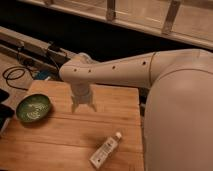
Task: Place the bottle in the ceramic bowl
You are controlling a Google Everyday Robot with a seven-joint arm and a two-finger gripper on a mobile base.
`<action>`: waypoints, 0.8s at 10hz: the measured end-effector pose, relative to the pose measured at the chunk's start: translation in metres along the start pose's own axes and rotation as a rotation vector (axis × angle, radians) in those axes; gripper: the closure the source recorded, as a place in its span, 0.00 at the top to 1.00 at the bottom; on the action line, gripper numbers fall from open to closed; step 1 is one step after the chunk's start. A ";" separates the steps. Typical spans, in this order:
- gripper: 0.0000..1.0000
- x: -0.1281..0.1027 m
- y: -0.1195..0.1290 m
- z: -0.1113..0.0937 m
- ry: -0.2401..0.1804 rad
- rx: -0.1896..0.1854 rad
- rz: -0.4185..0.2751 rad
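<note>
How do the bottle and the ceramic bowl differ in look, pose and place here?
The bottle is slim and clear with a white cap; the ceramic bowl is round, shallow and green. The bottle lies on its side low in the view; the bowl sits upright at the view's left edge. Both rest on the wooden table, untouched by the open claw, which hangs over the table between them.

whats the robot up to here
The robot's gripper hangs over the wooden table, jaws open and holding nothing. The bottle lies on its side on the table, nearer the camera and untouched. The ceramic bowl sits at the picture's left, without the bottle in it.
</note>
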 end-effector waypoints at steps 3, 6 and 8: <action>0.65 0.000 0.000 0.000 0.000 0.000 0.000; 0.65 -0.001 -0.003 -0.002 -0.028 -0.018 0.030; 0.65 0.003 -0.021 -0.008 -0.125 -0.060 0.123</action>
